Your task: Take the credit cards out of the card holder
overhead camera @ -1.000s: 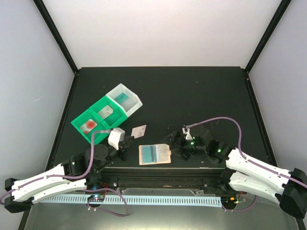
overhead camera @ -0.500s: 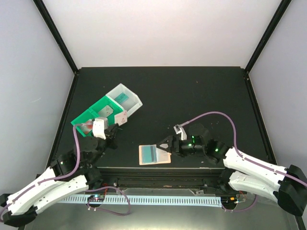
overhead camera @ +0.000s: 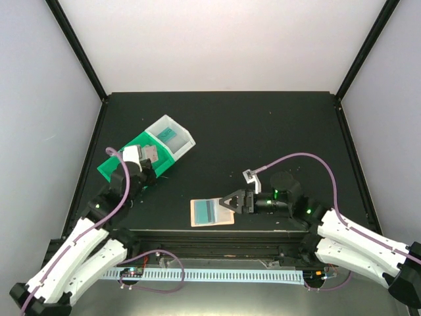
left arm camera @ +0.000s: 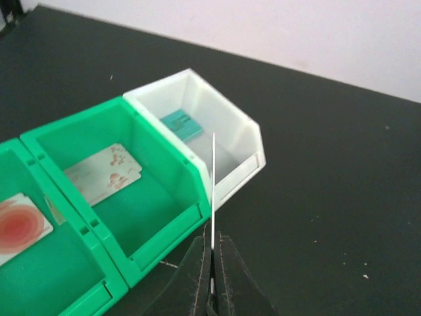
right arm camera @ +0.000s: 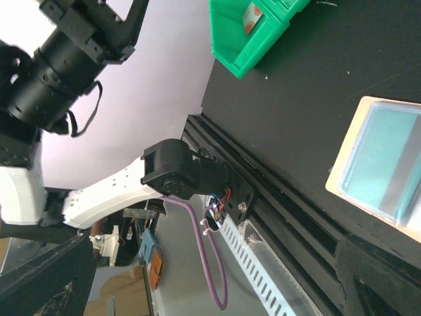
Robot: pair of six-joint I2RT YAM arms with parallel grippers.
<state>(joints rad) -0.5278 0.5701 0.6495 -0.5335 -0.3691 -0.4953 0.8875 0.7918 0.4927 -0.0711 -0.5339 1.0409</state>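
The card holder [overhead camera: 212, 212] lies open and flat near the table's front edge, peach-rimmed with pale blue panels; the right wrist view shows it as well [right arm camera: 385, 170]. My left gripper [overhead camera: 150, 160] is shut on a thin credit card [left arm camera: 213, 187], seen edge-on and held upright over the wall between the green bin [left arm camera: 141, 197] and the white bin [left arm camera: 227, 131]. A teal card [left arm camera: 182, 124] lies in the white bin. A pale red-spotted card [left arm camera: 105, 174] and a red-blotch card [left arm camera: 16, 227] lie in green compartments. My right gripper [overhead camera: 224, 201] stands open at the holder's right edge, holding nothing.
The green bins [overhead camera: 125, 168] and the white bin [overhead camera: 174, 137] form a diagonal row at the left of the black table. The table's front rail [right arm camera: 276, 197] and a purple cable [right arm camera: 210, 263] run below the right gripper. Black frame posts stand at the rear corners.
My left gripper carried the credit card from beside the card holder up and left to above the bins. My right gripper rose a little at the holder's right edge, staying open.
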